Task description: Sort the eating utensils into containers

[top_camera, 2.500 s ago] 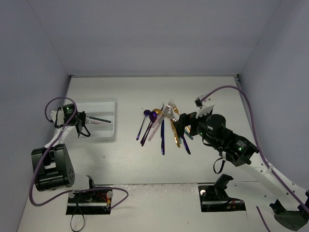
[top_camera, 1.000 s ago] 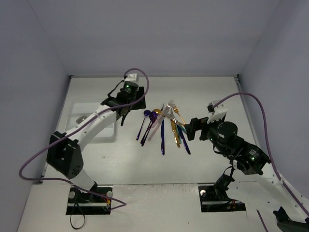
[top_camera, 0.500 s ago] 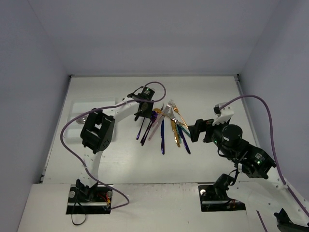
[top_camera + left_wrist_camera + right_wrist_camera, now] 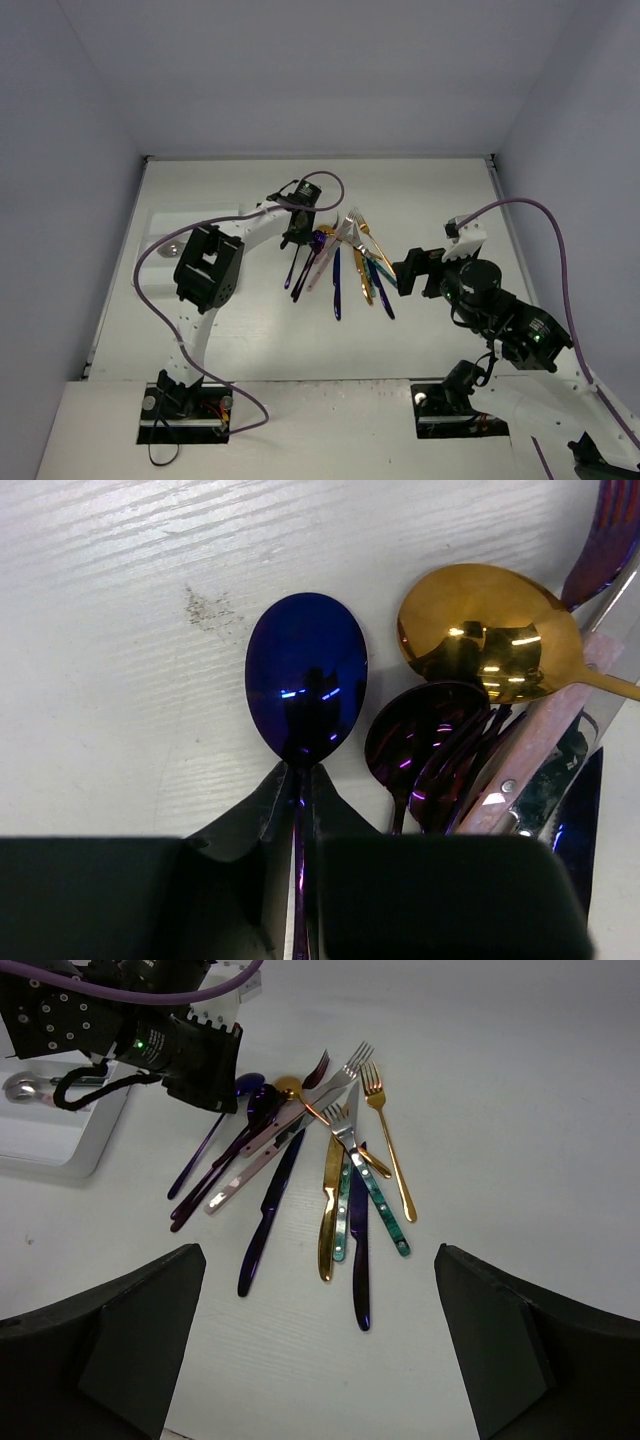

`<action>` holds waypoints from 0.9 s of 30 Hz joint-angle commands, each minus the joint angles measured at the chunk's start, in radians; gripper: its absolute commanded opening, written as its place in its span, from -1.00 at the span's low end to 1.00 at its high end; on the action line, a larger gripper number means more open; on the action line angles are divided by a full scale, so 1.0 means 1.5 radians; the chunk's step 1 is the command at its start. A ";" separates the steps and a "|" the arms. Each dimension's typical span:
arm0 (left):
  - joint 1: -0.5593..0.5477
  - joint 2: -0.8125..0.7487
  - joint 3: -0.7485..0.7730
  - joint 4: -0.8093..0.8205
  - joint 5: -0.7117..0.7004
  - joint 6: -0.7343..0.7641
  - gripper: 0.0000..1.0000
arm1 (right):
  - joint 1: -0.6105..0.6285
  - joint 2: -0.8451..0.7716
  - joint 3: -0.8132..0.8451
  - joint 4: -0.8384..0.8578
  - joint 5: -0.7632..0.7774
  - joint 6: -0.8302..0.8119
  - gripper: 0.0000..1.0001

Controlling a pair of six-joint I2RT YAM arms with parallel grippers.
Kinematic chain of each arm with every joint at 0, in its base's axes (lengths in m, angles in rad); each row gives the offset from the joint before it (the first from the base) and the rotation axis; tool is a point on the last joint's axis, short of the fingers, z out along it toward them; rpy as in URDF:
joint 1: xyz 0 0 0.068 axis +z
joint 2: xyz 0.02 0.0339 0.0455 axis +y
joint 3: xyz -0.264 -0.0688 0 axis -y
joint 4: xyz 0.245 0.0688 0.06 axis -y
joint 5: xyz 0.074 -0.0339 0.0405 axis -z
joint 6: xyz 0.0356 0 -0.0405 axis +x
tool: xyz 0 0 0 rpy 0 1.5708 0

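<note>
Since the left pincer (image 4: 300, 780) is clamped shut on the neck of the dark blue spoon (image 4: 305, 675), just below its bowl, the step in hand looks like lifting that 1 spoon out and carrying it to the white tray (image 4: 75, 1165). The spoon lies on the worktop (image 4: 440, 200) at the tray-side edge of the utensil pile, near the tray but apart from it. A purple spoon (image 4: 425, 730) sits just beside it and a gold spoon (image 4: 485, 630) a little farther from the tray. A straight upward lift would probably serve best, so the slim handle slides free without dragging those 2. Gripped so near the bowl, the long handle may droop or swing, so a level wrist and a slow carry seem wise, with the spoon turned lengthwise to a compartment before release. The left arm arches over the tray with its elbow raised, its forearm reaching away from the tray and its wrist pointing down. The right pincer (image 4: 403, 268) hangs beyond the pile, well apart from the tray, jaws spread wide and empty.
</note>
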 commanded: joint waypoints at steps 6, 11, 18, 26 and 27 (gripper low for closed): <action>0.044 -0.184 0.022 -0.075 -0.066 -0.106 -1.00 | -0.003 0.019 0.043 0.028 0.026 -0.020 0.95; 0.102 -0.260 -0.020 -0.133 -0.127 -0.270 -1.00 | -0.003 0.033 0.060 0.028 0.025 -0.040 0.96; 0.244 -0.366 -0.152 -0.153 -0.135 -0.474 -1.00 | -0.003 0.060 0.071 0.029 0.020 -0.070 0.97; 0.402 -0.395 -0.212 -0.151 -0.144 -0.620 -1.00 | -0.003 0.087 0.088 0.029 0.016 -0.094 0.98; 0.420 -0.392 -0.210 -0.151 -0.146 -0.629 -1.00 | -0.003 0.091 0.089 0.029 0.014 -0.095 0.98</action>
